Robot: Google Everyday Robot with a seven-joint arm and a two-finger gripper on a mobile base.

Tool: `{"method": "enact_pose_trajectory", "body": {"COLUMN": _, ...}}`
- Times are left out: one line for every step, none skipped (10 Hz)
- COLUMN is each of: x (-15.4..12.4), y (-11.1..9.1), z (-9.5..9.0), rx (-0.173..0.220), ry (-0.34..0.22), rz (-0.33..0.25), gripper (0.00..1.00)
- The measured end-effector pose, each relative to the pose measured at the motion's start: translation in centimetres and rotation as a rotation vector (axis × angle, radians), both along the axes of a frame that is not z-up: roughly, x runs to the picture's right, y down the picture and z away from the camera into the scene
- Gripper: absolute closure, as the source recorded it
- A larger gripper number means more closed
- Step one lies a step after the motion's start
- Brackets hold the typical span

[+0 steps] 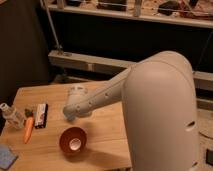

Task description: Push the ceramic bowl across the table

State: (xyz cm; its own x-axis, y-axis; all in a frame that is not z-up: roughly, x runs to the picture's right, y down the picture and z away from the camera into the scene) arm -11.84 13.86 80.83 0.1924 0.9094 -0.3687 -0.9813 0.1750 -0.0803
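Bowl (74,140), red-orange and glossy with a white patch at its inner bottom, sits upright on the table (107,132) near the front edge, roughly midway along the part of the wooden top that shows.

In the single camera view, the robot's big white arm (115,90) reaches in from the right and hides the table's whole right side. The gripper (70,115) is at the arm's low end, just behind the bowl and above the wood. Its jaws are pressed together and seem to pinch a small blue thing. The gripper does not touch the bowl's rim, which is in full view.

At the left, a carrot (28,128) lies well apart from the bowl. Just beside the carrot lies a dark flat packet (41,115) with a pale label, its writing too blurred to read. A clear bottle (11,115) stands near the left edge. A blue thing (6,156) at the front left corner is cut off by the picture's border, and what it is cannot be made out.

Behind the table, a metal rail (130,14) carries dim objects that are too dark to identify.
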Motion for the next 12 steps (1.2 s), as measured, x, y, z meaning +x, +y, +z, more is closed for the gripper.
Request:
{"method": "enact_pose_trajectory", "body": {"x": 0.0, "y": 0.0, "z": 0.0, "rx": 0.000, "ry": 0.000, "rz": 0.000, "gripper": 1.00}}
{"method": "enact_pose_trajectory", "body": {"x": 0.0, "y": 0.0, "z": 0.0, "rx": 0.000, "ry": 0.000, "rz": 0.000, "gripper": 1.00}}
{"method": "enact_pose_trajectory", "body": {"x": 0.0, "y": 0.0, "z": 0.0, "rx": 0.000, "ry": 0.001, "rz": 0.000, "gripper": 1.00}}
{"method": "enact_pose_trajectory", "body": {"x": 0.0, "y": 0.0, "z": 0.0, "rx": -0.001, "ry": 0.001, "rz": -0.003, "gripper": 1.00}}
{"method": "enact_pose_trajectory", "body": {"x": 0.2, "y": 0.1, "z": -0.2, "rx": -0.009, "ry": 0.001, "rz": -0.007, "gripper": 1.00}}
{"method": "enact_pose_trajectory", "body": {"x": 0.5, "y": 0.5, "z": -0.6, "rx": -0.037, "ry": -0.001, "rz": 0.000, "gripper": 1.00}}
{"method": "enact_pose_trajectory", "body": {"x": 0.8, "y": 0.6, "z": -0.9, "rx": -0.057, "ry": -0.003, "rz": 0.014, "gripper": 1.00}}
{"method": "enact_pose_trajectory", "body": {"x": 1.2, "y": 0.7, "z": -1.2, "rx": -0.078, "ry": -0.004, "rz": 0.032, "gripper": 1.00}}
{"method": "enact_pose_trajectory", "body": {"x": 1.2, "y": 0.6, "z": -1.3, "rx": -0.081, "ry": -0.007, "rz": 0.036, "gripper": 1.00}}
{"method": "enact_pose_trajectory", "body": {"x": 1.0, "y": 0.7, "z": -1.4, "rx": -0.084, "ry": -0.011, "rz": 0.036, "gripper": 1.00}}
{"method": "enact_pose_trajectory", "body": {"x": 0.9, "y": 0.7, "z": -1.4, "rx": -0.084, "ry": -0.013, "rz": 0.036, "gripper": 1.00}}
{"method": "enact_pose_trajectory", "body": {"x": 1.0, "y": 0.7, "z": -1.4, "rx": -0.084, "ry": -0.011, "rz": 0.036, "gripper": 1.00}}
